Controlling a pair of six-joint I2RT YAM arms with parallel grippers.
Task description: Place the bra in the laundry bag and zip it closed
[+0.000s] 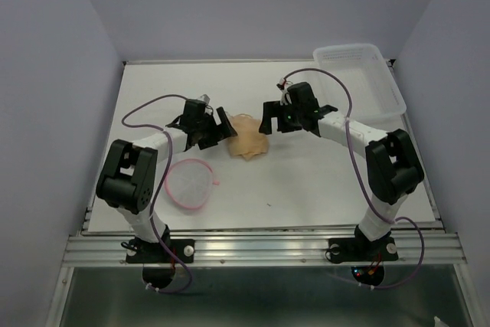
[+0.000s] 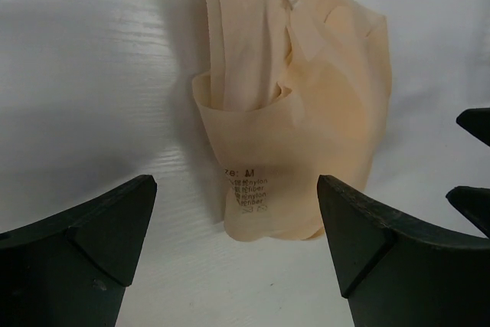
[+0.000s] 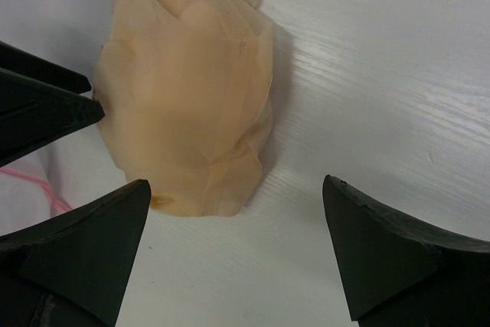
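Both arms are reaching in over the middle of the desk. The bra (image 1: 249, 140) lies there as a crumpled tan bundle, a touch nearer the far edge than the near one, flat on the white desk (image 1: 321, 181).

The left gripper (image 1: 226, 126) comes in from the left edge side with its fingers spread wide. In the left wrist view the two dark fingertips (image 2: 122, 220) stand well apart, and the bra's near end, with its small printed label, shows in the gap between them. Nothing is pinched. Whether a tip brushes the fabric I cannot tell.

The right gripper (image 1: 268, 118) faces it from the right edge side, and its jaws stand spread too. In the right wrist view the bundle sits ahead of the left-hand finger (image 3: 92, 243), while bare desk shows in front of the other finger. This gripper holds nothing either. The left arm's black fingertips poke in at the edge of that same view, right up against the side of the bundle. The thin straps curl out at the bundle's far end.

The laundry bag (image 1: 189, 184) rests apart from the bra, toward the near left corner, just beside the left arm. It is a round white mesh disc with a pink zipper rim, lying flat. Neither gripper is touching it.

Up in the far right corner sits a clear plastic basket (image 1: 360, 74), well away from both grippers.
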